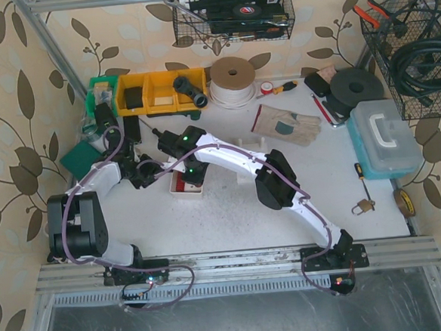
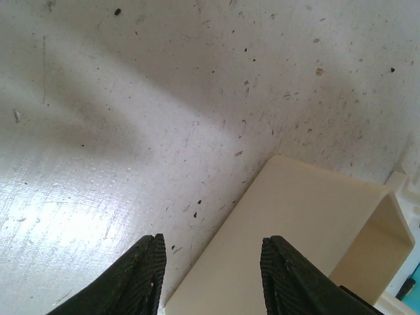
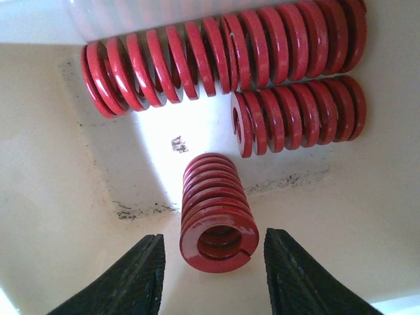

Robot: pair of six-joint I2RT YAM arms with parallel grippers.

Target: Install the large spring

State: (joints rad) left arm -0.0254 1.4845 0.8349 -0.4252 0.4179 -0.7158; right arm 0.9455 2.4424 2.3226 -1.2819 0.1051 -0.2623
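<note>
Several red springs lie in a shallow white tray (image 3: pixel 59 170). A long row of coils (image 3: pixel 216 52) lies along the tray's far wall, and a shorter spring (image 3: pixel 298 111) lies below it at the right. A third red spring (image 3: pixel 213 203) stands on end, leaning toward the camera. My right gripper (image 3: pixel 213 235) is open, with one finger on each side of this spring's near end and neither touching it. In the top view the right gripper (image 1: pixel 189 175) is over the tray (image 1: pixel 178 191). My left gripper (image 2: pixel 211 237) is open and empty just left of the tray (image 1: pixel 140 173).
Yellow bins (image 1: pixel 159 92), a tape roll (image 1: pixel 233 80), work gloves (image 1: pixel 287 124) and a blue-lidded plastic case (image 1: pixel 385 140) lie toward the back and right. A padlock (image 1: pixel 362 205) and a green pad (image 1: pixel 81 157) are also on the table. Wire baskets hang on the back wall.
</note>
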